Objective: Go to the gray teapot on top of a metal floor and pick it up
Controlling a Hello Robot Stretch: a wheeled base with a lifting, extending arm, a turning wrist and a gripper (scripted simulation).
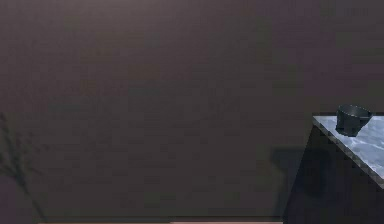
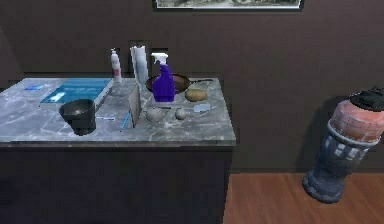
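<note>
The likeliest slip is taking the wrong thing: a dark cup (image 2: 78,113) stands on the near left part of the grey stone counter (image 2: 215,132) in the arm side view, and it appears again at the right edge of the forward view, yet its shape is a plain open cup, not a teapot. The better candidate is the dark rounded thing with a curved handle (image 2: 371,97) at the far right of the arm side view, perched on a pink-and-grey round stand (image 2: 345,150) that rises from the wooden floor (image 2: 280,200). I judge this to be the teapot, but the frame edge cuts it off, and no spout can be made out. It sits high on a narrow top, so a clumsy nudge could tip it off. A dark wall (image 1: 150,100) lies straight ahead in the forward view and the counter is close, so a careless turn could scrape the counter's corner. On the counter, a purple spray bottle (image 2: 163,80), a brown frying pan (image 2: 178,83), a white bottle (image 2: 116,65) and a blue tray (image 2: 75,88) crowd together, and the small pale lumps near the pan are too small to name. A framed picture (image 2: 228,4) is cut by the top edge. The state of the fingers cannot be told here.
</note>
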